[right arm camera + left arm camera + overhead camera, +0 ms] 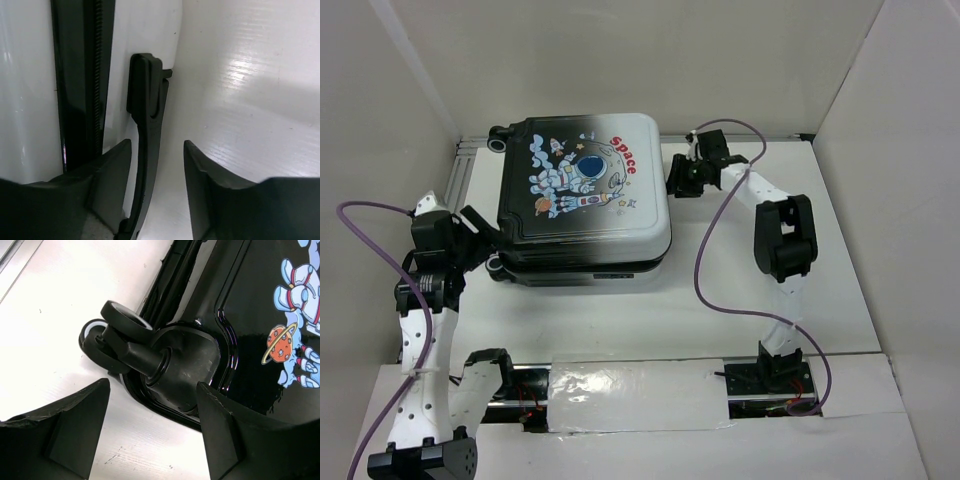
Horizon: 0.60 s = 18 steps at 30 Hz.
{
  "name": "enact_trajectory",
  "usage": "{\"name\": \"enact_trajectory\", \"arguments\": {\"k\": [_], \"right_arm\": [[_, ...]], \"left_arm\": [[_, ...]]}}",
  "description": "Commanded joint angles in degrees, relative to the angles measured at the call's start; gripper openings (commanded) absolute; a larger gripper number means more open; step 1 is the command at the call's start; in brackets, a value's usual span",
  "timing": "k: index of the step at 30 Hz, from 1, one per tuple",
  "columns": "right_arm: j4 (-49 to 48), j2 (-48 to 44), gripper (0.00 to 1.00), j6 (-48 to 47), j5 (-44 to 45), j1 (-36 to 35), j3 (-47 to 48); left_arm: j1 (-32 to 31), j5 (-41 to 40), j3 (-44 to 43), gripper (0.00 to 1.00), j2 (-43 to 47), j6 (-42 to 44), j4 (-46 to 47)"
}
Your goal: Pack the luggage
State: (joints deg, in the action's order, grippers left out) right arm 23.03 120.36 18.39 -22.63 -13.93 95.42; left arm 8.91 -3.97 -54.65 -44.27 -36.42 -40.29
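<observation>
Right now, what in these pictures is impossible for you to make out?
- Suitcase inside: every view, hidden by the closed shell.
- Handle, lower end: right wrist view, runs off the bottom edge.
- Astronaut print: left wrist view, cut by the right edge.
- Right gripper: top view, too small to tell whether it touches the handle.

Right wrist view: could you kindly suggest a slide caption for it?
Right gripper open astride the luggage's black side handle.

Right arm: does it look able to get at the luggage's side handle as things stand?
Likely yes. The right pincer straddles the black handle on the white side of the luggage, its jaws apart, with nothing between them and the handle.
</observation>
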Motion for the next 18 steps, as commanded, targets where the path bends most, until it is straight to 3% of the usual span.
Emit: {"name": "enact_trajectory", "arguments": {"k": [1,10,14,15,16,18], "right_arm": [[-1.7,0.7,0.51,-1.2,1.1,-2.4,1.9],[0.5,4.6,0.49,-5.9,5.3,-7.1,3.1],[0.5,6.6,0.26,-5.9,7.8,-7.8,2.5],[-0.1,7.2,0.1,-5.1,8.5,-7.8,1.8],[-0.1,7.2,0.0,-4.3,11.2,-7.8,1.2],[-0.1,6.7,0.0,-1.0,14.4,-7.1,0.5]], "left_arm": [[-0.2,-0.9,-2.3,0.82,0.1,1.4,1.7],[0.3,0.5,-0.5,0.83,1.1,2.5,1.7],[0.3,0.5,0.2,0.83,1.6,3.1,2.2],[0.3,0.5,0.2,0.83,1.6,3.1,2.2],[0.3,0.5,0.2,0.83,1.6,3.1,2.2],[0.3,-0.2,1.5,0.83,1.6,1.7,2.2]]}}
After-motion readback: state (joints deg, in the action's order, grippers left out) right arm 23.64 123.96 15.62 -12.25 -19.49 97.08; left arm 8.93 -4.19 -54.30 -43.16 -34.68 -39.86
